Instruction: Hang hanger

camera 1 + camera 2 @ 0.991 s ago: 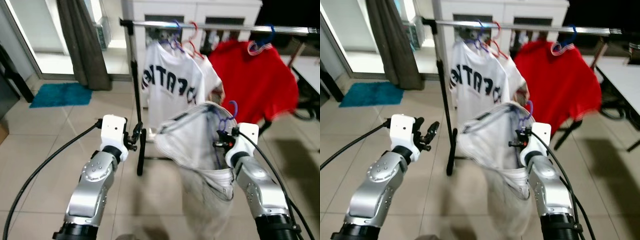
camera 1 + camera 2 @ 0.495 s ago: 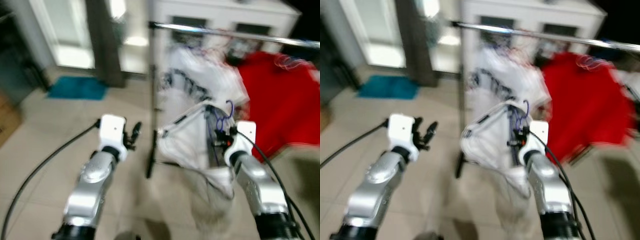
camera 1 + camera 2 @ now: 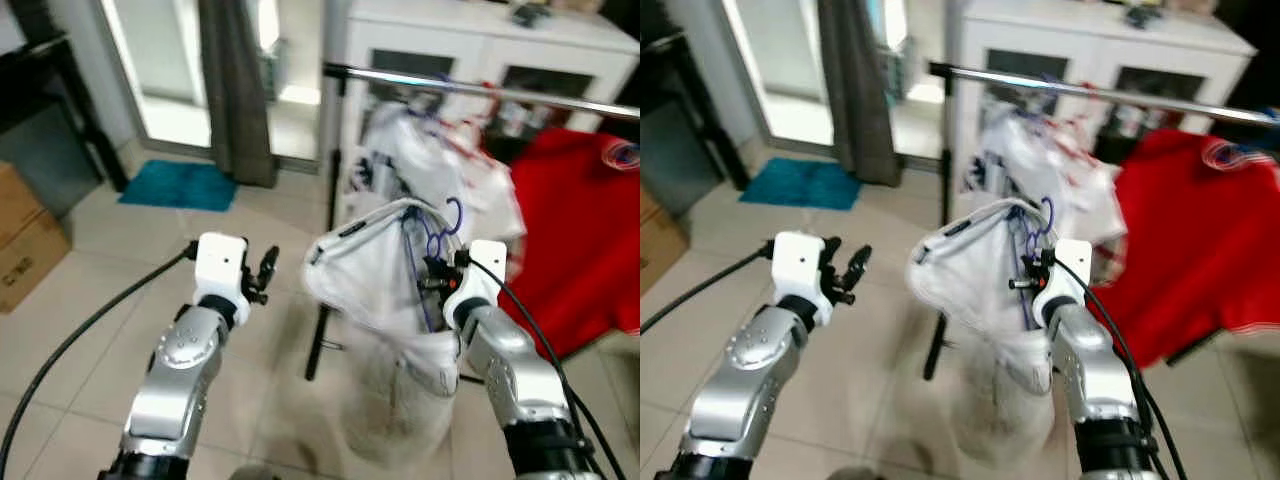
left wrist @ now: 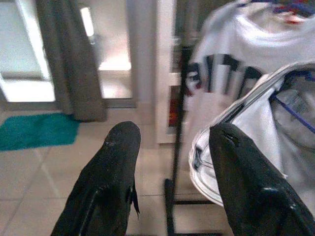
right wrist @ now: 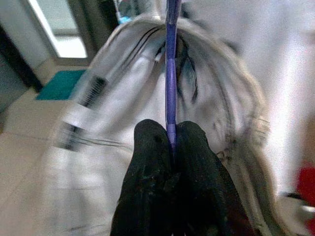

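Up front, the right gripper (image 5: 170,135) is pinched tight on the purple hanger (image 5: 170,59), the thin bar squeezed between its two black fingers (image 5: 147,147) with no gap showing. A white shirt (image 3: 375,270) drapes from that hanger, its collar spread wide just ahead of the gripper and its body falling below the wrist. The hanger's hook (image 3: 452,212) curls up just above the gripper, below the rail (image 3: 480,92) and not touching it.

Beyond the gripper, a lettered white shirt (image 4: 236,59) and a red shirt (image 3: 585,240) hang on the rail, the red one off to the gripper's right. The rack's dark post (image 3: 322,260) stands to the left of the held shirt.

The left gripper (image 4: 172,162) is raised at about the same height, well apart from the hanger, its fingers (image 4: 110,182) spread wide and holding nothing. Past it lie tiled floor, a grey curtain (image 3: 235,90) and a teal mat (image 3: 180,185). A cardboard box (image 3: 25,245) sits farther to its left.
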